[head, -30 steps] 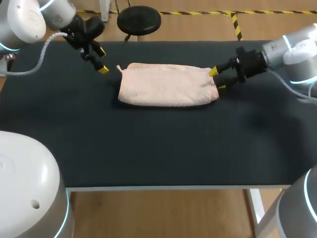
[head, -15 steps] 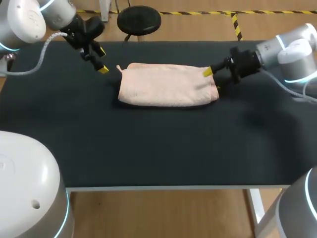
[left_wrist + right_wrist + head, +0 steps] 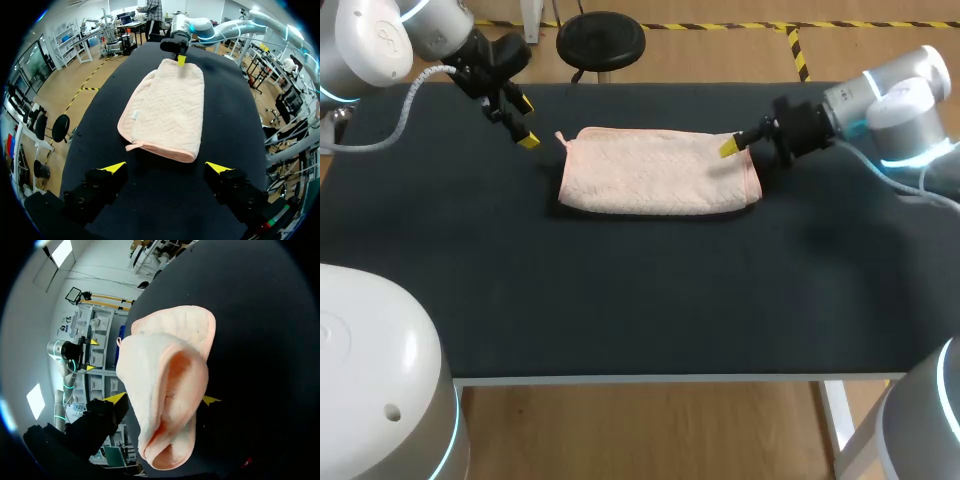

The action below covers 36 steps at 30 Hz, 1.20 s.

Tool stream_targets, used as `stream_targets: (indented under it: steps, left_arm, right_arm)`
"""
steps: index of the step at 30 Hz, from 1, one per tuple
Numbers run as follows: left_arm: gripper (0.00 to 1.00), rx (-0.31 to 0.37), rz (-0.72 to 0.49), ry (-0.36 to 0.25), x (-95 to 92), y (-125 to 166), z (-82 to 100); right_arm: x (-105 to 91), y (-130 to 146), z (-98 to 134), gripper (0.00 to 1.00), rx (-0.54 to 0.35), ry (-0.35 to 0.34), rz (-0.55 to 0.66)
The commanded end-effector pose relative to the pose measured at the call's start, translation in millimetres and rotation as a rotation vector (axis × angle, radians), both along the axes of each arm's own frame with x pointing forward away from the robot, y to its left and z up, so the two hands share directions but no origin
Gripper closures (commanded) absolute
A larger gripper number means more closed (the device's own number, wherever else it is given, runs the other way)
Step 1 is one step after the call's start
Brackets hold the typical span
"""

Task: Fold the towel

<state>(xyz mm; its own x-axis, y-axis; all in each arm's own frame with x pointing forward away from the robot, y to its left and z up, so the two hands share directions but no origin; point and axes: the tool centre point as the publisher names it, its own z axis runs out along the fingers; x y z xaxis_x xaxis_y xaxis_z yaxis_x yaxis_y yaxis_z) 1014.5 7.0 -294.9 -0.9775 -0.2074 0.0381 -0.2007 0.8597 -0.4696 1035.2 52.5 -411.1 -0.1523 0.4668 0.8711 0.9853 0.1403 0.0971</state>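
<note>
A pink towel (image 3: pixel 655 172) lies folded into a long strip on the black table (image 3: pixel 640 300). My right gripper (image 3: pixel 735 155) is at the towel's right end, one yellow tip over the cloth and the other hidden by it. In the right wrist view that end of the towel (image 3: pixel 165 390) bulges up between the two fingers of the gripper (image 3: pixel 162 400), which still stand wide apart. My left gripper (image 3: pixel 525 122) hovers open just off the towel's left end, touching nothing. In the left wrist view the towel (image 3: pixel 167 112) lies ahead of the open gripper (image 3: pixel 166 167), with the right gripper (image 3: pixel 181 60) at its far end.
The black mat covers the whole table. A small loop tab (image 3: pixel 561 137) sticks out at the towel's back left corner. Bare mat stretches from the towel to the table's front edge (image 3: pixel 640 378).
My right gripper has slid left onto the towel's right end; its lower yellow tip is now hidden by the cloth. The left arm has stayed where it was.
</note>
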Motion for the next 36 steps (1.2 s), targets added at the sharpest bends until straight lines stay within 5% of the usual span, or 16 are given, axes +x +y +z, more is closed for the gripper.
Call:
stream_targets:
  steps: [1,17,27,36]
  left_arm:
    - [0.0,-0.004,-0.001,-0.002,-0.2,0,-1.4]
    - [0.0,-0.004,-0.001,-0.002,-0.2,0,-1.4]
    - [0.0,-0.004,-0.001,-0.002,-0.2,0,-1.4]
    - [0.0,-0.004,-0.001,-0.002,-0.2,0,-1.4]
  right_arm:
    - [-0.3,-1,6,1.0,-0.035,0.013,-0.048]
    - [16.2,28,51,1.0,0.069,0.128,-0.124]
    - [18.5,91,93,1.0,0.158,0.091,-0.02]
    - [18.7,167,100,1.0,0.209,0.053,0.073]
